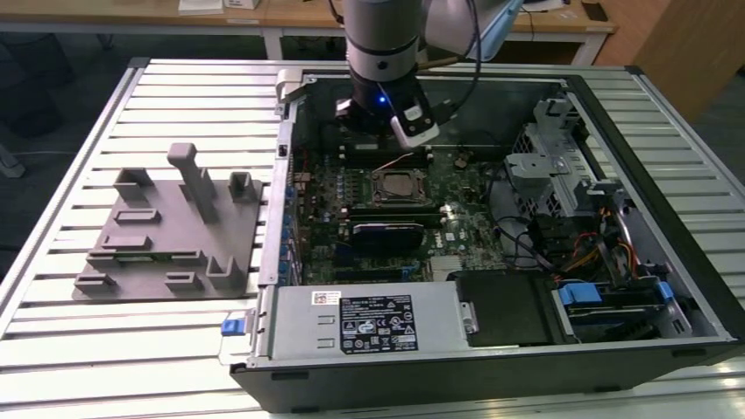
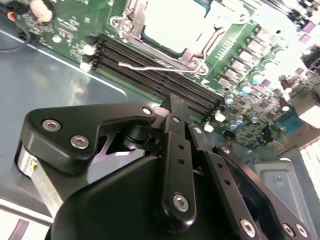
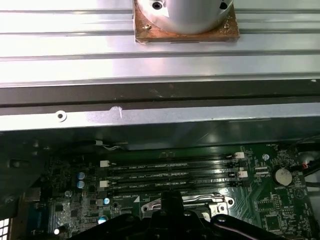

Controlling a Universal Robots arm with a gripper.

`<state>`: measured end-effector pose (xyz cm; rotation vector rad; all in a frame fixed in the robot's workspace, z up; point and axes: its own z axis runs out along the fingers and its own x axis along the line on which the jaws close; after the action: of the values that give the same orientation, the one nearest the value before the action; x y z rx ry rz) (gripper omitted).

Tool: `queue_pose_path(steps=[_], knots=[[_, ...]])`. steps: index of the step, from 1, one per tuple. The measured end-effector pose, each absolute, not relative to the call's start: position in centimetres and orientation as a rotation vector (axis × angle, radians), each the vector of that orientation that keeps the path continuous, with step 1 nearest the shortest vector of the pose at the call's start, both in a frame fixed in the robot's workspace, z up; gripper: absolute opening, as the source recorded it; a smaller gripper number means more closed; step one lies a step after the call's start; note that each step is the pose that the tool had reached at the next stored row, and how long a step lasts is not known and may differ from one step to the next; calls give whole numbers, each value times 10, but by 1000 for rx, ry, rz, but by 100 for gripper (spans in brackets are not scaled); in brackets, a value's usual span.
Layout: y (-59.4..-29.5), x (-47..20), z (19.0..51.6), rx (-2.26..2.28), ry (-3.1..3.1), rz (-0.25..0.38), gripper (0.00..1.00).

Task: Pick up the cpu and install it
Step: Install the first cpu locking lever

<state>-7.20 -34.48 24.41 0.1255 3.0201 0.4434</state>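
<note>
A: Where is the cpu [image 1: 399, 185]?

B: In the socket [image 2: 125, 25] on the board [image 1: 466, 218], inside the open case [image 1: 489, 371]. Its silvery top faces up, with the socket's metal frame around it. In the second wrist view the plate glares almost white.

A: And the gripper [image 2: 175, 106]?

B: It hangs on the arm [image 1: 382, 44] inside the case. It is over the dark slots [image 3: 170, 174] that run just beside the socket, on the side toward the case's far wall in the exterior view. It is above the board and apart from the cpu.

A: Clenched or released?

B: Clenched, on nothing. In the second wrist view its black links sit in the foreground.

A: Anything by the socket?

B: A thin wire lever [image 2: 150, 66] sticks up from its corner, out over the slots. It is not latched.

A: What else is in the case?

B: A black finned block [image 1: 390, 237] sits just beside the socket on its near side. A labelled supply [image 1: 372, 321] lies along the near wall.

A: And outside it?

B: The case stands on a slatted metal table [image 1: 174, 96]. A grey fixture [image 1: 163, 236] with upright posts lies on the table to the exterior view's left of the case, well apart from the gripper.
</note>
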Motion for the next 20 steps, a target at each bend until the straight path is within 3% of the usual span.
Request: queue_pose_path(steps=[20], knots=[[-345,-72,235,119,2997,434,11]])
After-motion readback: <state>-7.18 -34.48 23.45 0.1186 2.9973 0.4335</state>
